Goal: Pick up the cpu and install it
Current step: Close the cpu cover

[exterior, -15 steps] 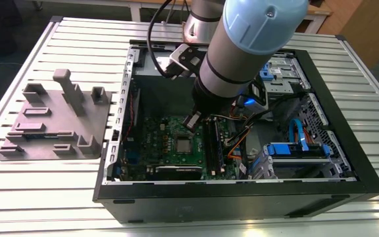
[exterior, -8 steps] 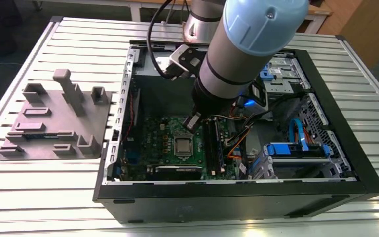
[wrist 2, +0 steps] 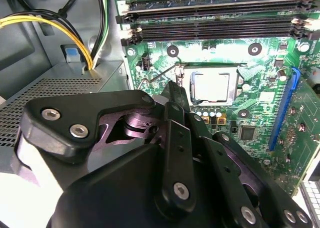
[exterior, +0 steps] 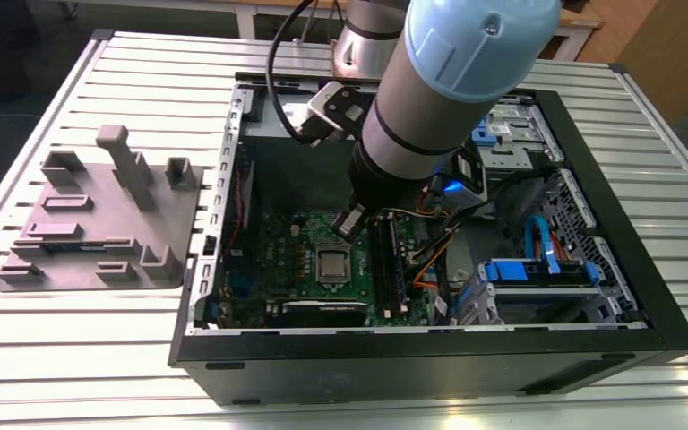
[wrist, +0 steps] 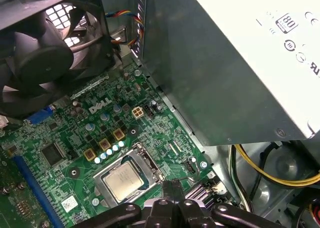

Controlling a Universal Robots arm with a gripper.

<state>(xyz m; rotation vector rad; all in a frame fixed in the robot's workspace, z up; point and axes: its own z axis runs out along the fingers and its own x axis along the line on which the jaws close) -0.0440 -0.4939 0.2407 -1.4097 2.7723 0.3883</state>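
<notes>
I'm holding the gripper (wrist 2: 172,91) just above the motherboard (wrist 2: 260,113), jaws together, empty, beside the cpu (wrist 2: 210,85) sitting in its socket.

My gripper (wrist 2: 176,96) is black. The cpu (wrist: 125,181) has a silver-grey top and sits on the green motherboard (wrist: 75,138). The holder tray (exterior: 93,224) is grey. The table (exterior: 81,331) shows pale ribbed slats. Yellow cables (wrist 2: 50,26) run alongside.
</notes>
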